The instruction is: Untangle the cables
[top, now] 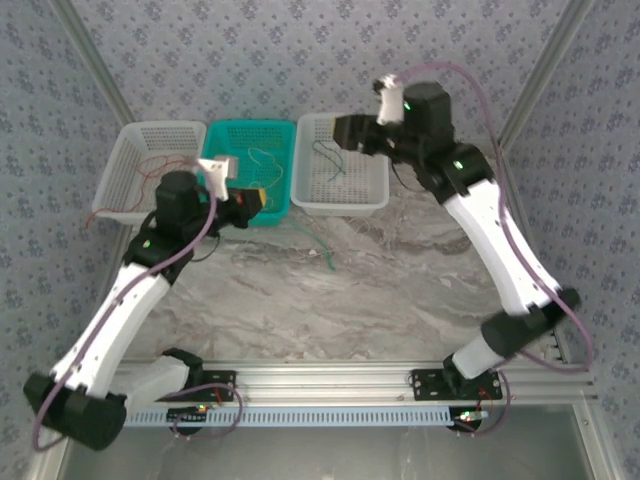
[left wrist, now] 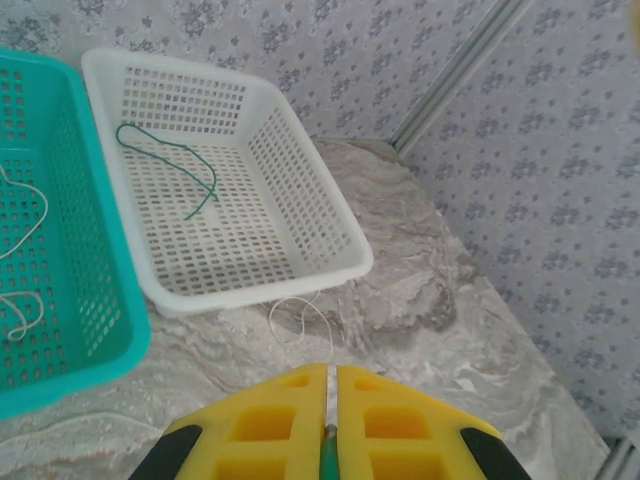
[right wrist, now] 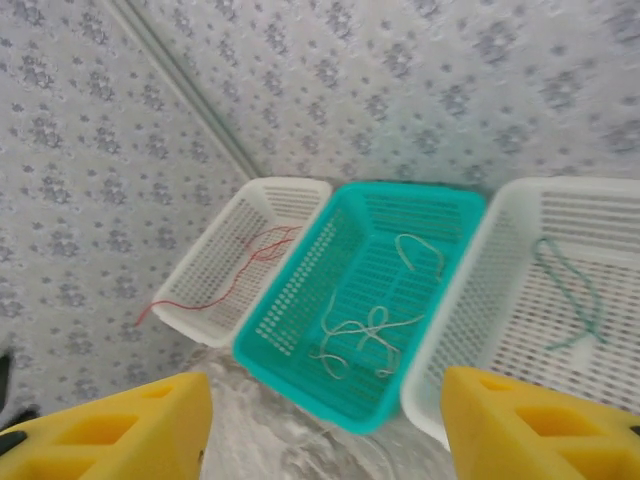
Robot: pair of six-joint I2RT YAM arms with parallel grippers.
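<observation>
Left hand point(left wrist: 331, 375) clenched at bottom centre, yellow pads pinching a thin dark green cable point(left wrist: 328, 460). Right hand point(right wrist: 325, 390) released, fingers wide, empty. Left wrist view adds a thin pale cable loop point(left wrist: 300, 318) on the grey marble tabletop point(left wrist: 420, 330). Right wrist view adds a thin red cable point(right wrist: 245, 260) in the white perforated plastic basket point(right wrist: 290, 185), upper left.

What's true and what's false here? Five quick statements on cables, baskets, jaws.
1. Whitish thin cables lie in the teal plastic basket. True.
2. The thin red cable lies in the teal basket. False: it lies in the left white perforated basket.
3. The right gripper's jaws stand open. True.
4. The right white perforated basket holds nothing. False: a dark green cable lies in it.
5. The left gripper's jaws stand open. False: shut on a thin green strand.
</observation>
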